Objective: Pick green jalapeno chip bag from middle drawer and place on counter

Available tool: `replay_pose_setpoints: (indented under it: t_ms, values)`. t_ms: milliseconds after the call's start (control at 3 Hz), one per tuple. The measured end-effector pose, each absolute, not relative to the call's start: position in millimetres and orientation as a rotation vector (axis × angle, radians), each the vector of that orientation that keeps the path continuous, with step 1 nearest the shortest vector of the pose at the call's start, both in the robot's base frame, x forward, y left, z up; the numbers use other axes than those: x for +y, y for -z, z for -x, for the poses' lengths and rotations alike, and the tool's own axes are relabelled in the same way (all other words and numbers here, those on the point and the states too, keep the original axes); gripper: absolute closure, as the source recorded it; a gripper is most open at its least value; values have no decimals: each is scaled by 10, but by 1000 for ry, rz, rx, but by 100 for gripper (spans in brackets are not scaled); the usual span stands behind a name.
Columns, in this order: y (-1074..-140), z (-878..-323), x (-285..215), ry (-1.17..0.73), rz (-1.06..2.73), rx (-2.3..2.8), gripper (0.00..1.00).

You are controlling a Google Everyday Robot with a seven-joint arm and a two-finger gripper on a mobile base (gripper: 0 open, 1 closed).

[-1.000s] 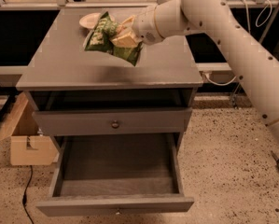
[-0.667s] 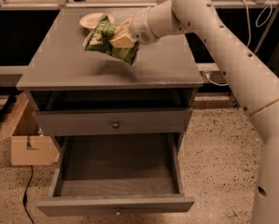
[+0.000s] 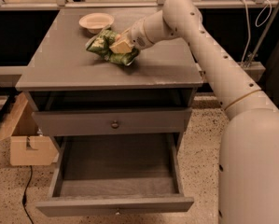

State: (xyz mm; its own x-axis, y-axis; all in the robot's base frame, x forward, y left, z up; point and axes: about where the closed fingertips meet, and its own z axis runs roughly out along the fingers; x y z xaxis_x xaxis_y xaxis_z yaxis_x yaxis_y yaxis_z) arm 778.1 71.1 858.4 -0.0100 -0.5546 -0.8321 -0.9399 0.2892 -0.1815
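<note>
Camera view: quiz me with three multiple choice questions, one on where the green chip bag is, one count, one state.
1. Where is the glossy green jalapeno chip bag? A) on the floor B) on the flat grey wooden counter C) on a shelf
2. How many pale round bowls stand on it? A) one B) two C) four
3. The pulled-out grey wooden middle drawer is: A) empty B) full of cans C) shut
Answers: B, the bag lies on the counter, the gripper there with fingers opening around it; A, a single bowl behind the bag; A, only its bare floor shows.
</note>
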Motion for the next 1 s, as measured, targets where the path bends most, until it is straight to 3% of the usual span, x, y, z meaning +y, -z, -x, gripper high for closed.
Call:
replay_pose_setpoints:
  t_ms: [667, 1000]
  values:
    - [-8575, -7794, 581, -600, 1339, 1665, 6]
    - [-8810, -7651, 546, -640, 1330, 1569, 0]
